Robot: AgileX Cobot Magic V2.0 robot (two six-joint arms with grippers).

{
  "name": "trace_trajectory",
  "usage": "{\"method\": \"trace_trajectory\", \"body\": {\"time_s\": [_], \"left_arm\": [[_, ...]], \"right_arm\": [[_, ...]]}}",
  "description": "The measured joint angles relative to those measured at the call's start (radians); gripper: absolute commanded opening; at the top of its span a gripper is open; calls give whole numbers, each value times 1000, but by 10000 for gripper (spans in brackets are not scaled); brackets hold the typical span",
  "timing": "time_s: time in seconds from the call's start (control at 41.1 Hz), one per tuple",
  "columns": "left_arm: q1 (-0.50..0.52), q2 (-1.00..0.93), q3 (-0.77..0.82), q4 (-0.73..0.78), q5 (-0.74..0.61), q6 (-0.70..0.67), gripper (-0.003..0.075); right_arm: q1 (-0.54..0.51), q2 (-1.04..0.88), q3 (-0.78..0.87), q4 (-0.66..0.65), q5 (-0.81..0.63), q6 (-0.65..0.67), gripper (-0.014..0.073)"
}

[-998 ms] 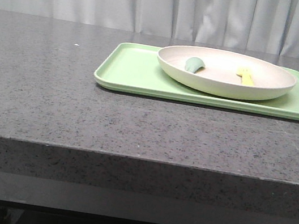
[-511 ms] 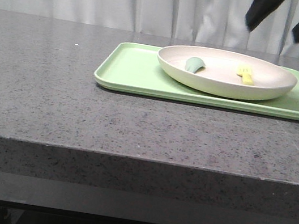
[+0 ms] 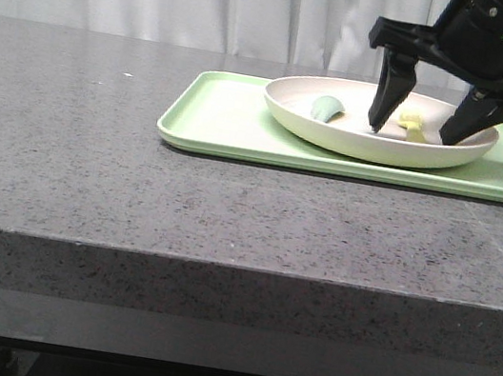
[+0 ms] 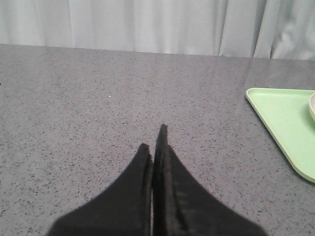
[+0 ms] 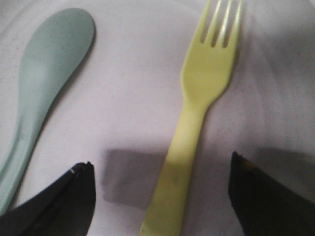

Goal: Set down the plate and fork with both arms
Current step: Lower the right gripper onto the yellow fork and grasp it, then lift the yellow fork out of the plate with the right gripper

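The cream-white plate [image 3: 338, 135] rests on a light green tray [image 3: 225, 116] at the right of the table. Inside the plate lies the pale yellow fork [image 3: 412, 126] [image 5: 197, 123]. My right gripper [image 3: 415, 133] [image 5: 162, 167] hangs open low over the plate, one finger on each side of the fork's handle, not touching it. In the left wrist view my left gripper [image 4: 156, 142] is shut and empty over the bare grey table, with the tray's corner [image 4: 280, 113] off to its side. The left gripper does not show in the front view.
A grey-green spoon-like piece [image 3: 327, 108] [image 5: 44, 78] lies in the plate beside the fork. The grey speckled tabletop [image 3: 93, 152] spreads out left of the tray. A pale curtain hangs behind the table.
My right gripper has come down from above the plate into it, open, and now straddles the fork. One second ago it was already in view. Plate, fork and tray have not moved.
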Motion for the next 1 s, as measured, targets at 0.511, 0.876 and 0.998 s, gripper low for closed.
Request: {"method": "trace_trajectory", "body": {"time_s": [0.511,0.876,0.998], "left_arm": [[0,0,0,0,0,0,-18],[0,0,0,0,0,0,-18],[0,0,0,0,0,0,-18]], "right_arm": [[0,2,-4,-5,15,2,165],[0,4,-4,-2,20,7,-101],[0,2,-4,-2,20,7,-101]]}}
